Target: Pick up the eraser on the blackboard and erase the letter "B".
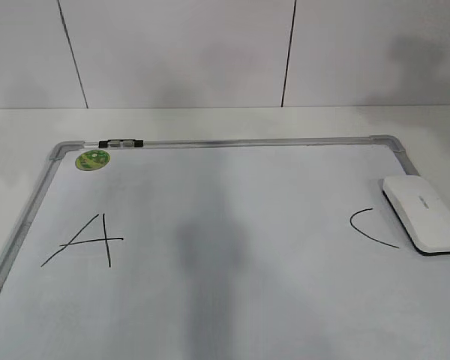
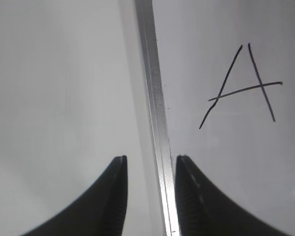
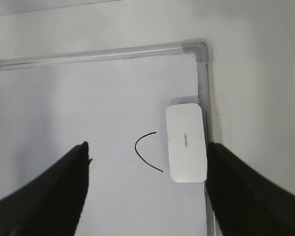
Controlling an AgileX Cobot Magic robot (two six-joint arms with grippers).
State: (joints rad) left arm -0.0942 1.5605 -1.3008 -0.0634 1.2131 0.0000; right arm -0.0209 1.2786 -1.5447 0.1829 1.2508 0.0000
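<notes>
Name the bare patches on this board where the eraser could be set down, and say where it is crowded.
The widest free patch on the whiteboard lies between the A and the C. Another runs along the top frame, right of the green sticker. The right edge is crowded: the eraser sits beside the C.

Both end effectors, left [image 2: 150, 160] and right [image 3: 147, 147], are showing matte black, tapering fingers [image 2: 113, 196] with ribbed inner pads.
</notes>
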